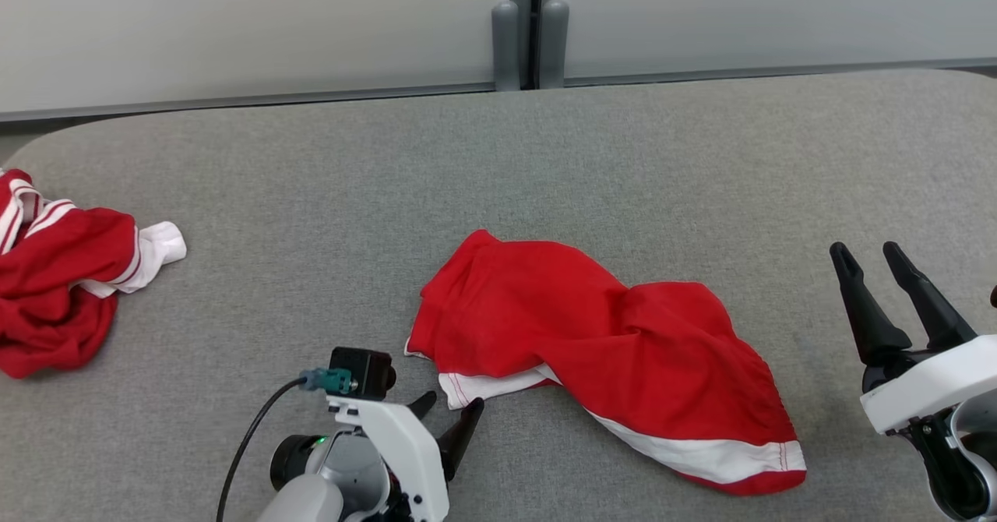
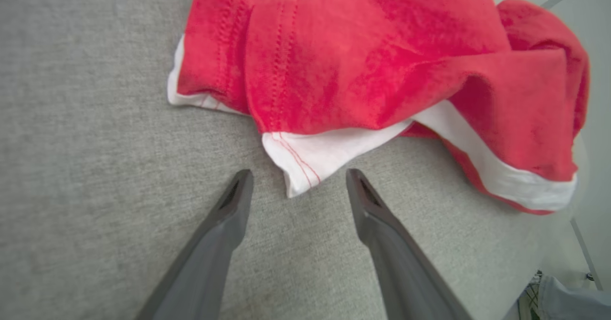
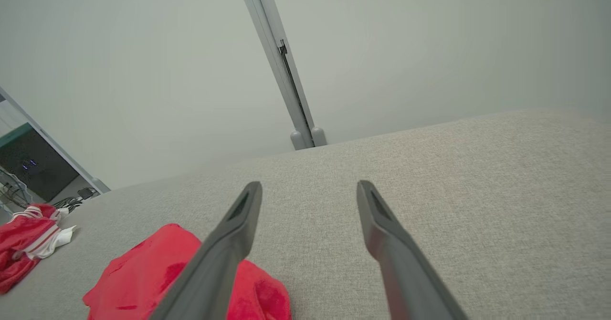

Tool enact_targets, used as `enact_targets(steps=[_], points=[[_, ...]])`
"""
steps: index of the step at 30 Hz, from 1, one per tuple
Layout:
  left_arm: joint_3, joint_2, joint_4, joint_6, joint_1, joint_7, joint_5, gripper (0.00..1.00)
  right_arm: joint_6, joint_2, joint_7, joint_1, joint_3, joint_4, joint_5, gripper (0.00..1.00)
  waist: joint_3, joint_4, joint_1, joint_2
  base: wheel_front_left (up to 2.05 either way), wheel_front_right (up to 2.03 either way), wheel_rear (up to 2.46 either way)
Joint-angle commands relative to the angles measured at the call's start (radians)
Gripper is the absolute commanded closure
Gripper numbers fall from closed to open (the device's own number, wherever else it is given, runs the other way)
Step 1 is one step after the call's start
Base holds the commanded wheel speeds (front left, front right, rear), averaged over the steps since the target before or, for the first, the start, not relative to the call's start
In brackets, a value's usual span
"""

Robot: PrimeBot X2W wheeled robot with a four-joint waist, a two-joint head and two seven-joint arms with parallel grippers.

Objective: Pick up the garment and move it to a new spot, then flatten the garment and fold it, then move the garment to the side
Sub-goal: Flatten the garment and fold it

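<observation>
The grey padded table [image 1: 311, 195] is bounded on the far side by pale wall panels [image 1: 234, 23], w/ a grey post [image 1: 530, 31] at their join. Rounded corners are seen far left and far right. Wide bare surface is offered behind the garment [image 1: 592, 335], to its right, and btw it and a second red-and-white garment [image 1: 54, 288] bunched at the table's left edge.

The garment is found approx. at the table's ctr, toward the near side. The left gripper [image 1: 452, 401] is placed just beside its near-left end, fingers spread apart, nothing held. In the left wrist view a white hem corner [image 2: 305, 160] is seen pointing into the gap btw the two fingertips; contact cannot be judged. The right gripper [image 1: 864, 248] is held well apart from the garment, off its right side, jaws likewise wide and empty, fingers pointed toward the far wall.

The garment is seen crumpled, not flat: bright red cloth, folds ridged across the middle, a white band along the lower-right hem, and a white layer w/ red stitching showing under the red at the near-left.
</observation>
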Motion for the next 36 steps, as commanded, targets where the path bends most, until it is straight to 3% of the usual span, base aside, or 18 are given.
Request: enact_targets(steps=[1, 3, 4, 5, 6, 7, 14, 27, 32, 33, 34, 36], points=[[0.000, -0.004, 0.037, 0.003, -0.039, 0.011, -0.010, 0.00, 0.002, -0.009, -0.010, -0.013, 0.000, 0.012, 0.008, 0.00, 0.017, -0.010, 0.0000, 0.0000, 0.00, 0.00, 0.00], [-0.002, -0.006, 0.057, 0.003, -0.052, 0.014, -0.009, 0.00, 0.002, -0.009, -0.011, -0.018, 0.001, 0.016, 0.008, 0.00, 0.021, -0.012, 0.0000, 0.0000, 0.00, 0.00, 0.00], [-0.003, -0.008, 0.075, 0.002, -0.063, 0.011, -0.010, 0.07, 0.002, -0.009, -0.013, -0.022, 0.002, 0.020, 0.010, 0.00, 0.024, -0.014, 0.0000, 0.0000, 0.00, 0.00, 0.00], [-0.006, -0.011, 0.090, -0.003, -0.073, 0.009, -0.009, 0.49, 0.002, -0.010, -0.015, -0.025, 0.004, 0.024, 0.010, 0.00, 0.026, -0.015, 0.0000, 0.0000, 0.00, 0.00, 0.00], [-0.011, -0.013, 0.101, -0.008, -0.082, 0.005, -0.010, 0.78, 0.002, -0.010, -0.017, -0.027, 0.005, 0.029, 0.010, 0.00, 0.028, -0.015, 0.0000, 0.0000, 0.00, 0.00, 0.00], [-0.016, -0.016, 0.109, -0.011, -0.089, 0.004, -0.013, 1.00, 0.002, -0.011, -0.020, -0.028, 0.005, 0.033, 0.012, 0.00, 0.029, -0.014, 0.0000, 0.0000, 0.00, 0.00, 0.00], [-0.022, 0.003, 0.081, -0.024, -0.072, -0.005, -0.021, 1.00, 0.002, -0.018, -0.026, -0.009, -0.008, 0.063, 0.020, 0.00, -0.001, 0.018, 0.0000, 0.0000, 0.00, 0.00, 0.00], [0.021, 0.245, -0.295, 0.018, 0.136, 0.170, -0.060, 1.00, 0.002, -0.027, 0.034, 0.017, -0.016, 0.061, 0.019, 0.00, -0.033, 0.079, 0.0000, 0.0000, 0.00, 0.00, 0.00], [0.018, 0.274, -0.314, 0.030, 0.191, 0.195, -0.069, 0.97, 0.002, -0.030, 0.041, 0.004, -0.013, 0.059, 0.010, 0.00, -0.017, 0.071, 0.0000, 0.0000, 0.00, 0.00, 0.00], [0.019, 0.275, -0.312, 0.029, 0.198, 0.189, -0.071, 0.64, 0.002, -0.029, 0.039, 0.005, -0.013, 0.061, 0.009, 0.00, -0.014, 0.070, 0.0000, 0.0000, 0.00, 0.00, 0.00], [0.020, 0.277, -0.307, 0.028, 0.203, 0.181, -0.068, 0.03, 0.002, -0.028, 0.036, 0.005, -0.014, 0.062, 0.009, 0.00, -0.012, 0.069, 0.0000, 0.0000, 0.00, 0.00, 0.00], [0.025, 0.276, -0.298, 0.033, 0.213, 0.158, -0.059, 0.00, 0.002, -0.025, 0.027, 0.005, -0.017, 0.066, 0.008, 0.00, -0.011, 0.068, 0.0000, 0.0000, 0.00, 0.00, 0.00]])
